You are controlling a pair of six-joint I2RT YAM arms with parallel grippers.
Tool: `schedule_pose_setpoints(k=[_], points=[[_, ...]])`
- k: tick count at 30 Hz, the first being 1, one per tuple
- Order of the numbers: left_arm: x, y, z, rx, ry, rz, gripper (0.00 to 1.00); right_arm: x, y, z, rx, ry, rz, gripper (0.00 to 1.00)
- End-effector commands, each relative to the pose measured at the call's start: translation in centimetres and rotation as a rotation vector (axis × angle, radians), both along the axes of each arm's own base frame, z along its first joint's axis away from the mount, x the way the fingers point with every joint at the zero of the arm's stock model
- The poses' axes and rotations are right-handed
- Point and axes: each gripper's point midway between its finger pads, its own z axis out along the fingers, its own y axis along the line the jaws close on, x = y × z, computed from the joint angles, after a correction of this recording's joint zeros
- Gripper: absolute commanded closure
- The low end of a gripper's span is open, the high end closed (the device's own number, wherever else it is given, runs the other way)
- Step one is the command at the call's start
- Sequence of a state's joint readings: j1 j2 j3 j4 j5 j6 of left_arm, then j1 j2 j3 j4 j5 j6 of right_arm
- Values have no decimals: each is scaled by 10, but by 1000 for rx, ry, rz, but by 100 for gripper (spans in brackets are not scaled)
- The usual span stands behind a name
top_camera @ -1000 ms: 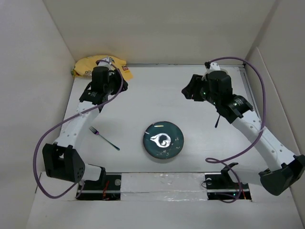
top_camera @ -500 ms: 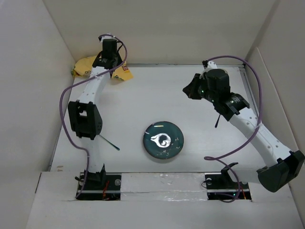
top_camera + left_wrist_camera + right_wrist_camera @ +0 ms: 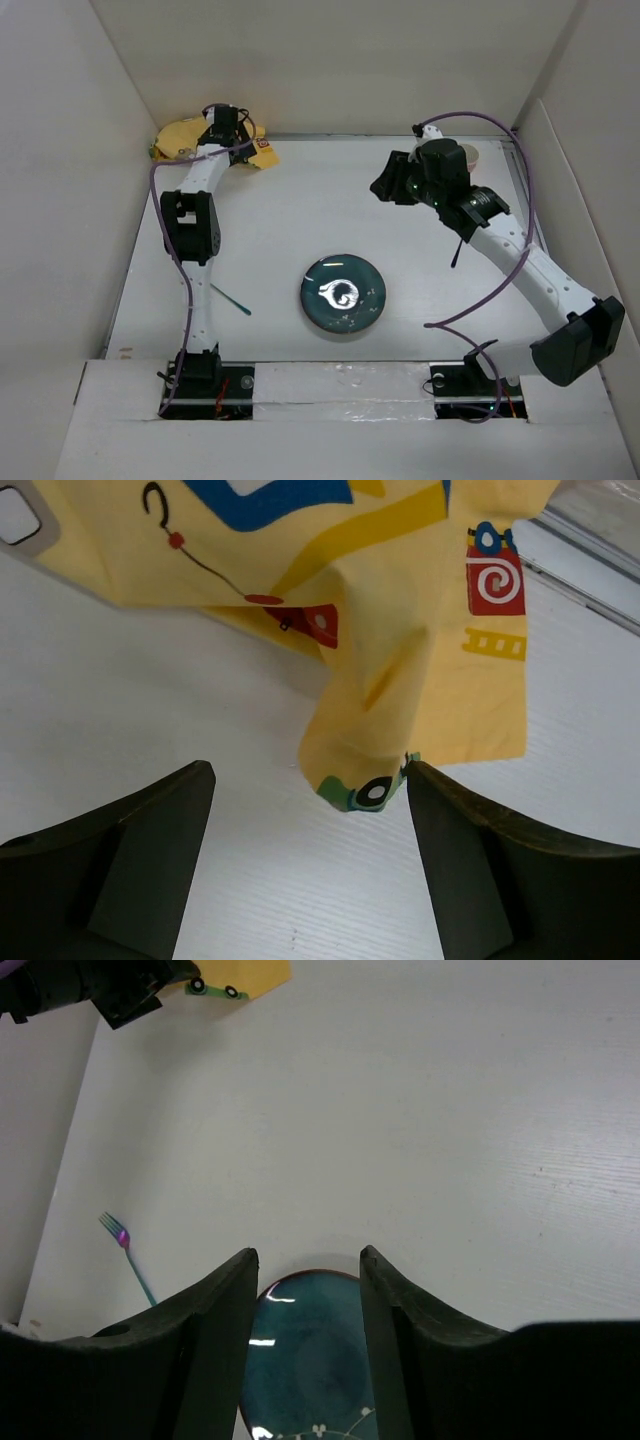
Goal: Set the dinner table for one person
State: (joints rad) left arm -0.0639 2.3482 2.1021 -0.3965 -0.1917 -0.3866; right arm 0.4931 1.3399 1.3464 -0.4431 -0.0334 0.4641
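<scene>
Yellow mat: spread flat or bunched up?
Bunched. The mat sits heaped in the far-left corner of the table, and the left wrist view shows creases and overlapping layers, not a flat sheet.

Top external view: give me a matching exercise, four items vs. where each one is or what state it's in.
Items:
1. plate
2. fork
3. yellow cloth mat
4. left gripper

Places or states:
A. far left corner
B. middle of the dinner table
C. open, over a corner of the mat
D. lying left of the plate

Pairs: 1-B, 2-D, 3-A, 4-C
</scene>
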Motion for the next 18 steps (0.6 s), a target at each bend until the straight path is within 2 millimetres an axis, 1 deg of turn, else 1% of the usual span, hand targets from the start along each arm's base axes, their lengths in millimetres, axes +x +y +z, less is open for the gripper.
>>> schedule_pose_setpoints(k=[1, 2, 3, 4, 5, 6, 7, 8, 9, 10, 11, 12, 13, 14, 15, 16, 17, 18], points=[[23, -6, 33, 1, -134, 0, 25, -7, 19, 15, 11, -24, 62, 49], [28, -5, 20, 8, -121, 1, 25, -10, 23, 11, 3, -12, 72, 49], [35, -6, 26, 11, -145, -3, 27, -11, 26, 10, -3, -10, 71, 49], [38, -6, 23, 12, -149, -8, 28, -16, 35, 4, -15, 4, 93, 49], [41, -7, 15, 11, -144, -15, 31, -20, 38, 0, -23, 15, 101, 49], [46, -10, 16, 4, -160, -26, 37, -20, 41, -2, -29, 20, 97, 49], [46, -15, 12, -8, -154, -55, 47, -22, 45, -6, -36, 31, 108, 49], [46, -17, 8, -17, -148, -61, 77, -20, 46, -8, -43, 31, 87, 49], [43, -18, 6, -24, -135, -63, 89, -21, 49, -6, -46, 24, 85, 49], [41, -21, 8, -40, -136, -76, 96, -17, 50, -7, -49, 24, 76, 49], [39, -23, 20, -46, -152, -84, 100, -17, 53, -6, -45, 15, 78, 49], [32, -32, 16, -54, -142, -102, 100, -14, 53, -5, -46, 11, 67, 49], [27, -48, 19, -69, -143, -146, 100, -11, 54, -1, -41, 0, 60, 49], [20, -59, 41, -75, -173, -184, 100, -7, 54, -1, -48, -5, 45, 51], [8, -70, 35, -80, -152, -213, 100, 2, 46, 0, -58, -17, 3, 52], [-1, -92, 42, -87, -154, -261, 100, 7, 41, 1, -62, -23, -18, 55], [-11, -105, 60, -96, -177, -298, 100, 13, 38, 4, -64, -31, -37, 66], [-27, -122, 52, -116, -153, -356, 100, 21, 26, 6, -67, -37, -75, 77]])
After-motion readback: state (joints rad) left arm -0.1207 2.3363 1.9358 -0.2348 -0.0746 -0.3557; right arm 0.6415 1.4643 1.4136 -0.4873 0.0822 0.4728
